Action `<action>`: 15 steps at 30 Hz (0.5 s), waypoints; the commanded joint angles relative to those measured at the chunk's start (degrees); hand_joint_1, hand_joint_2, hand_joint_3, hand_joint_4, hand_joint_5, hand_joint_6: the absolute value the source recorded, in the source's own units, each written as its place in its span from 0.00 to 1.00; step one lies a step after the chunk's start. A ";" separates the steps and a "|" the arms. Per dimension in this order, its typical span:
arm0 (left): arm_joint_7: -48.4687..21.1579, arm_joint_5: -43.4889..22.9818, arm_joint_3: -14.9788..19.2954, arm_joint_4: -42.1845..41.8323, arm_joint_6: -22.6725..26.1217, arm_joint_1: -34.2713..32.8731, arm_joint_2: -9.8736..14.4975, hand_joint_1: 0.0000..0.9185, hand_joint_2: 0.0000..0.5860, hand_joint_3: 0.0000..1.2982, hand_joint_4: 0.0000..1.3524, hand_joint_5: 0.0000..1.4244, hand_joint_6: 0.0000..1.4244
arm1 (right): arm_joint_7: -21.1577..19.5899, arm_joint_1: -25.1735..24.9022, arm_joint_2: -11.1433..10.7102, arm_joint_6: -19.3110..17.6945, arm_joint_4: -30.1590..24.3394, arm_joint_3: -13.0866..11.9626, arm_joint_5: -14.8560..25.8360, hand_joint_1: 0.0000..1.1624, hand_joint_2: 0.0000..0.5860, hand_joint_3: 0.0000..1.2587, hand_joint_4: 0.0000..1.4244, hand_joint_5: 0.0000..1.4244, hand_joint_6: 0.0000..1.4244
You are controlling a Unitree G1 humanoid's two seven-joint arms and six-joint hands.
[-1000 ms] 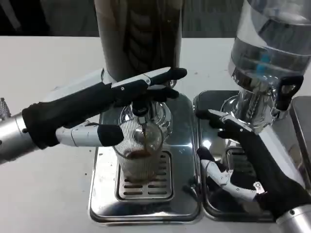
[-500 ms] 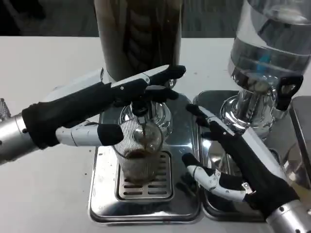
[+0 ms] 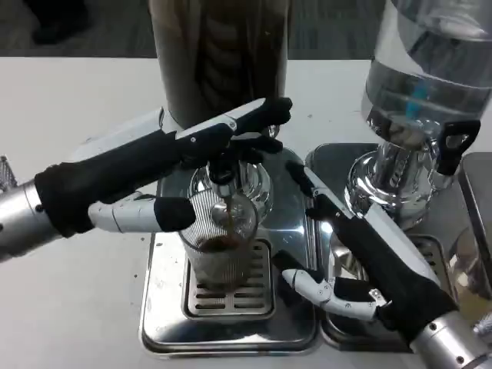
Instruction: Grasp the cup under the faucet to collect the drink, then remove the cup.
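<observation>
Under the faucet [image 3: 223, 175] of the dark dispenser [image 3: 219, 58], the ribbed clear cup [image 3: 221, 244] is not held by the left hand [image 3: 154, 173]: its thumb is held out beside the cup, while the upper fingers [image 3: 257, 115] are stretched over the tap lever, apparently keeping it pressed. A thin brown stream can be seen falling into the cup, and only a shallow layer of dark drink is gathered at the bottom. The cup is stood on the slotted grate of the steel drip tray [image 3: 165, 307].

To the right of the cup, the right hand [image 3: 361, 257] is held with its fingers spread wide and nothing between them; its thumb is pointed toward the cup's lower right side, near it but apart from it. Behind that hand, a second dispenser [image 3: 427, 69] with clear liquid is stood over its own tray, and both trays are carried by the white table [image 3: 69, 92].

The grasp is judged to be not yet done and collecting to be under way but far from finished, since the cup is mostly empty. Still left, as far as can be judged, are filling to a fair level, releasing the lever, and grasping the cup and taking it out from under the faucet.
</observation>
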 commanded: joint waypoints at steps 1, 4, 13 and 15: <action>-2.04 -0.37 -2.01 -1.88 -0.26 1.42 0.03 0.00 0.03 0.00 0.00 0.08 0.13 | -0.34 -0.38 0.17 -0.69 0.51 -0.06 0.39 0.73 0.61 0.00 0.00 0.00 0.06; -1.96 -0.41 -1.98 -2.18 -0.16 1.62 0.08 0.00 0.05 0.00 0.00 0.08 0.13 | -0.25 -0.63 0.24 -0.78 0.78 -0.01 0.44 0.76 0.60 0.00 0.00 0.00 0.06; -1.65 -0.46 -2.13 -2.62 -0.26 1.95 0.03 0.00 0.05 0.00 0.00 0.07 0.12 | -0.58 -1.65 1.13 -1.47 2.97 0.49 0.38 0.78 0.61 0.00 0.00 0.00 0.06; -1.62 -0.43 -2.21 -2.63 -0.26 1.91 -0.01 0.00 0.05 0.00 0.00 0.07 0.12 | -0.70 -1.85 1.33 -1.73 3.10 0.76 0.09 0.76 0.63 0.00 0.00 0.00 0.06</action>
